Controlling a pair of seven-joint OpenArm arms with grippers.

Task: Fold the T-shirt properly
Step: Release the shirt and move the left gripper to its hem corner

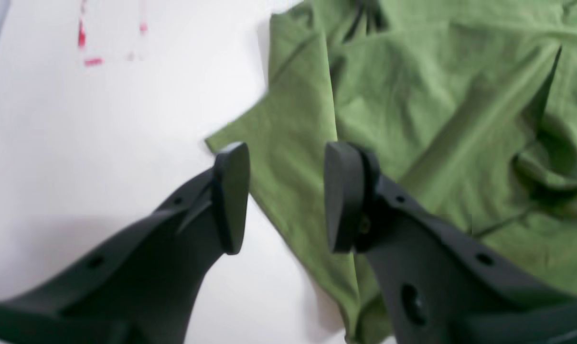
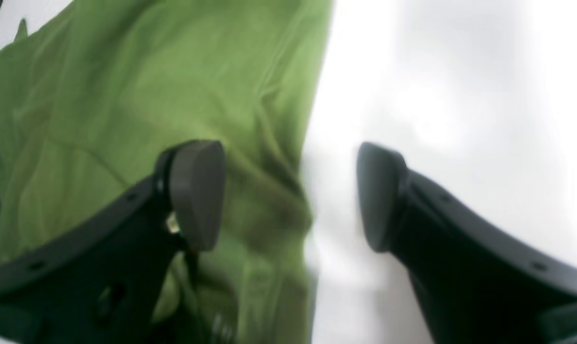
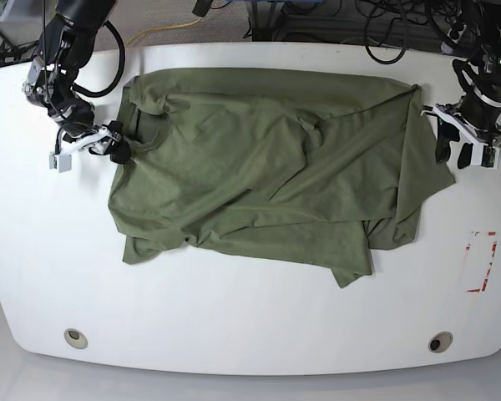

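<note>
T-shirt lies spread but rumpled across the white table, one long side doubled over in a loose, uneven fold w/ an irregular lower edge. Thin soft knit by the look of it: prob light, limp, zero stiffness, so it should drape and sag from any pinch point and drag its wrinkles along. Not fragile. Likely slips some on the smooth tabletop, which would make a one-sided pull skew the whole piece.

Left gripper: jaws partly apart, nothing between them. Shirt's side edge runs right under the gap; one pad over cloth, the other over bare table. A sleeve-like flap pokes out just ahead of the tips, and red tape marks sit farther ahead on the table.

Right gripper: jaws wide apart, empty. It straddles the opposite shirt edge, one pad above fabric, the other above table.

Where to grab, imo: at seams, hem or doubled edge directly below each tool; thicker there, less stretch. Take both ends of one edge together and keep it taut, else the middle will prob slump. Single-layer pinches mid-panel would likely just bunch it.
</note>
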